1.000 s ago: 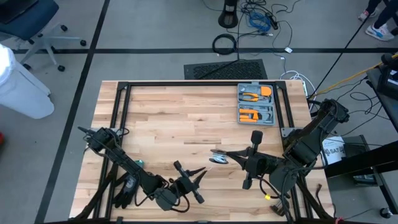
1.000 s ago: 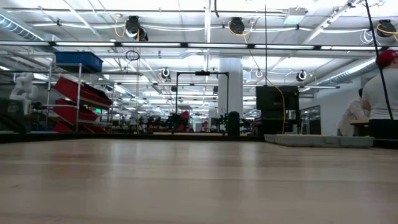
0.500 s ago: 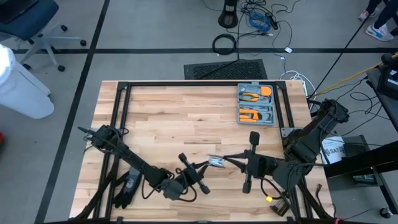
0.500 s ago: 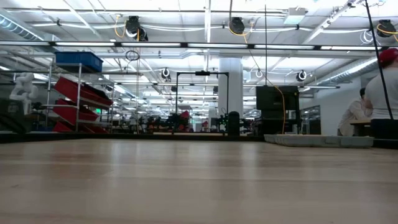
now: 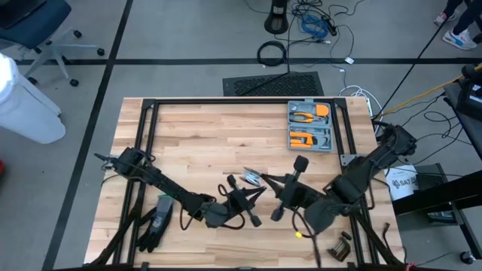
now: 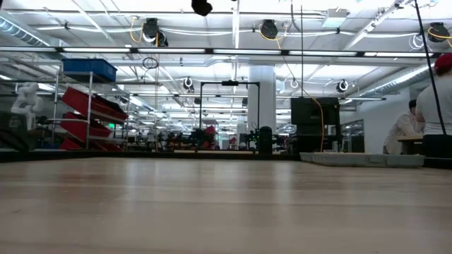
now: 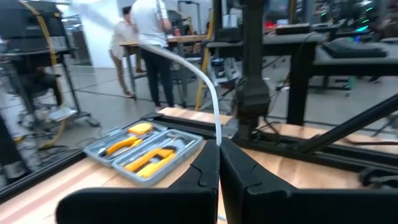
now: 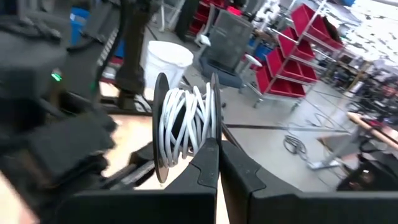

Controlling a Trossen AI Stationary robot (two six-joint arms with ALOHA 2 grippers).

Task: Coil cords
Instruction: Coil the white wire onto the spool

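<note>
The cord is white and wound on a small spool [image 8: 183, 127] between two dark discs; in the high view it is a small bundle [image 5: 251, 179] above the table's middle front. My right gripper [image 8: 217, 155] is shut on the spool, coming from the table's right. My left gripper [image 7: 219, 155] is shut on a loose stretch of the white cord [image 7: 208, 87], which arcs up and away from its fingertips. In the high view my left gripper [image 5: 260, 190] sits just in front of the bundle. My left gripper pinches the loose white cord [image 7: 217, 138] between its two fingertips, a single strand. The fingers lie about level, and the cord rises from them in a slack curve. My right gripper pinches the lower rim of one dark disc [image 8: 214, 134] of the spool between its fingertips. The fingers come nearly level from the table's right, and the spool stands above them, clear of the table.
A grey tool case [image 5: 310, 126] with orange tools lies at the far right. A black glove [image 5: 154, 229] lies near the front left edge. Black frame rails [image 5: 143, 135] run along the table's left and far sides. People stand in the room beyond.
My left gripper has gone toward the table's right and far side, up to the bundle, and has shut on the cord. My right gripper has carried the spool a little toward the table's left and far edge.
</note>
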